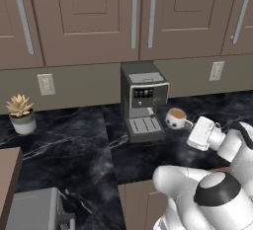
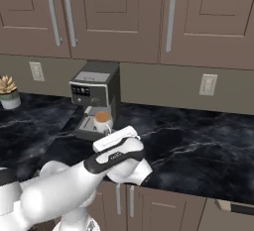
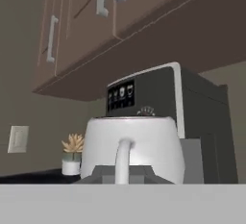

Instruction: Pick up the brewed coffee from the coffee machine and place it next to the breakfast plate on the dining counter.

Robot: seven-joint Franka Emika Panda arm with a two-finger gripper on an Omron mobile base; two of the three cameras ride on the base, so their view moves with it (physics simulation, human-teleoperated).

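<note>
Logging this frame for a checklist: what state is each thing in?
Mug: upright, full of coffee, handle toward the gripper, beside the machine's drip tray.
Machine: upright on the counter, display lit.
Gripper: level with the mug's handle; jaws hidden, so open or shut is unclear.
Cabinets: doors shut.
Plant: upright.

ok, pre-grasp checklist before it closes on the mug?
1. Brewed coffee upright, liquid level: ok.
2. Mug out from under the coffee machine, beside the drip tray: ok.
3. Mug handle facing the hand camera, centred: ok.
4. Gripper close to the mug, on its handle side: ok.
5. Jaws open around the handle: cannot tell.
6. Counter around the mug free of obstacles: ok.
</note>
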